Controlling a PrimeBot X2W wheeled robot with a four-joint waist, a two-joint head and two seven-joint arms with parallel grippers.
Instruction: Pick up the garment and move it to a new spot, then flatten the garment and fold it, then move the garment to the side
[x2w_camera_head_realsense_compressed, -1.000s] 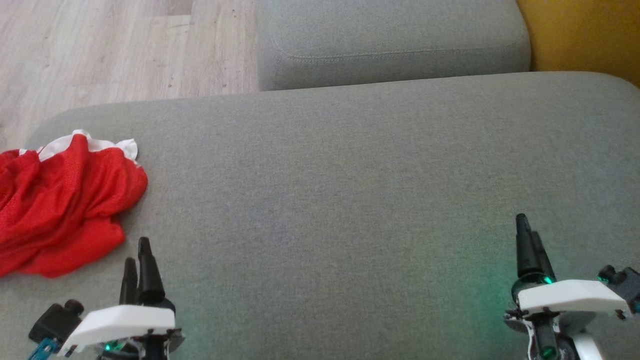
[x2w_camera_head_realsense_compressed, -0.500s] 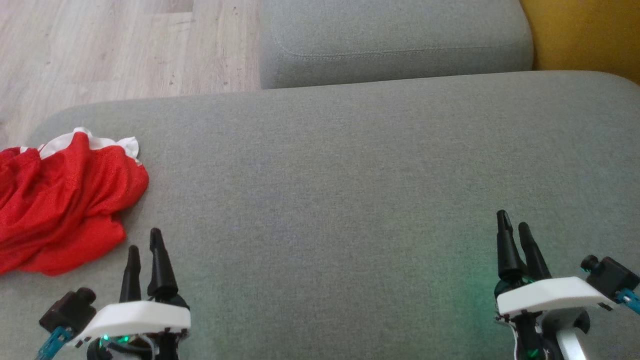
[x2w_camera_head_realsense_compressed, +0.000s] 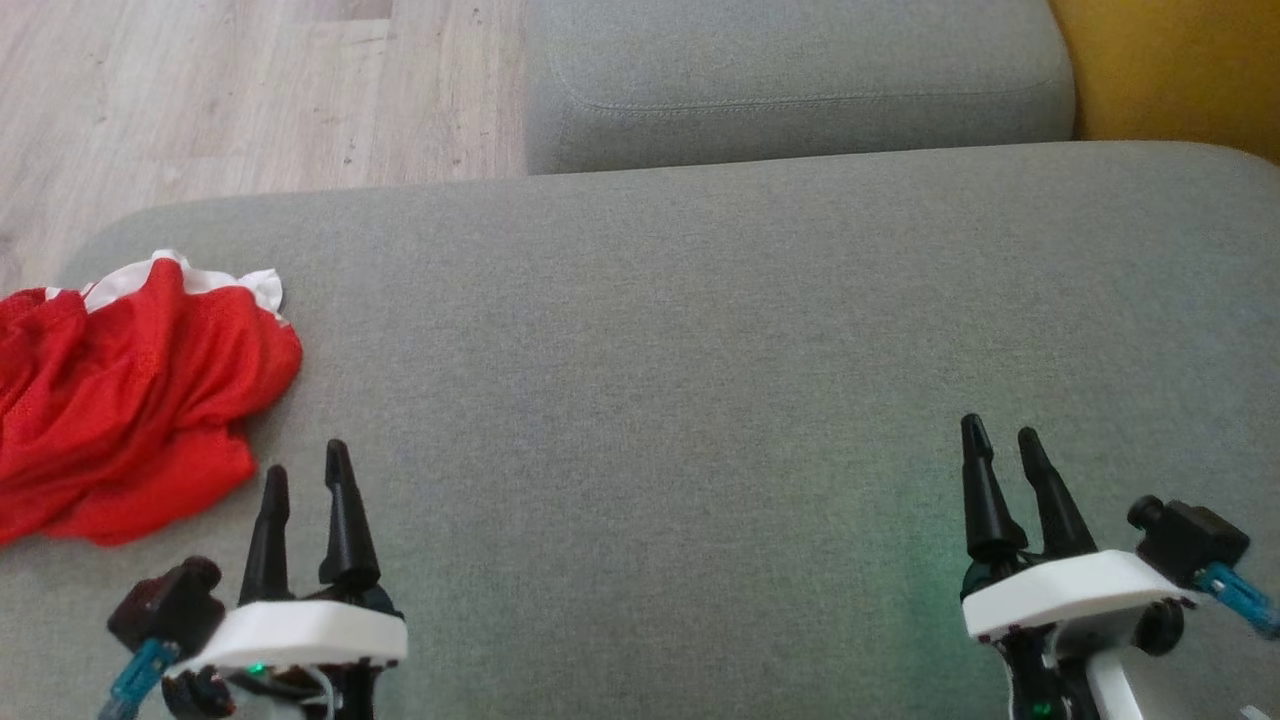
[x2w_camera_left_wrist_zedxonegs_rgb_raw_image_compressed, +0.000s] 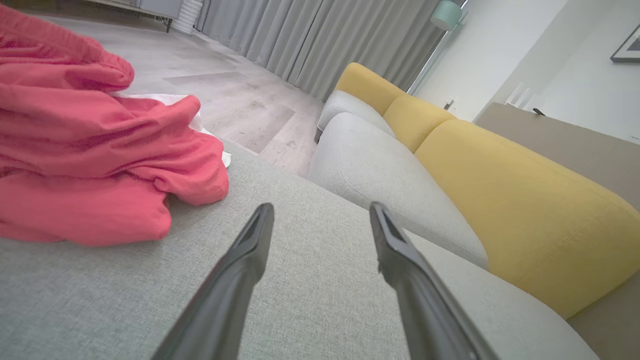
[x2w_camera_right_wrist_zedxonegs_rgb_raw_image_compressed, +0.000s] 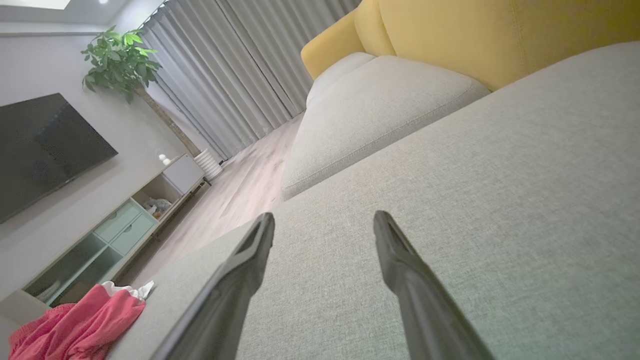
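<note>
– Left gripper: how does it stand?
– Fingers apart with nothing between them, low over the grey sofa seat, at about 7 o'clock in the head view. The right gripper mirrors it at 5 o'clock, likewise parted and empty.
– And the red garment?
– Bunched in a heap with a white trim showing, at 9 o'clock, close by the seat's left edge, with wood floor beyond. From the left gripper it lies at roughly 10 o'clock, near but not touching.
– So why the spread fingers?
– I judge it a ready stance. The pick-up is not yet begun, and the left arm is the nearer one. Loose folds should pinch easily, though thin cloth may slip if only one layer is caught.
– Where would it go?
– The broad bare middle of the seat, toward 12 o'clock of both grippers, offers room to flatten and fold.
</note>
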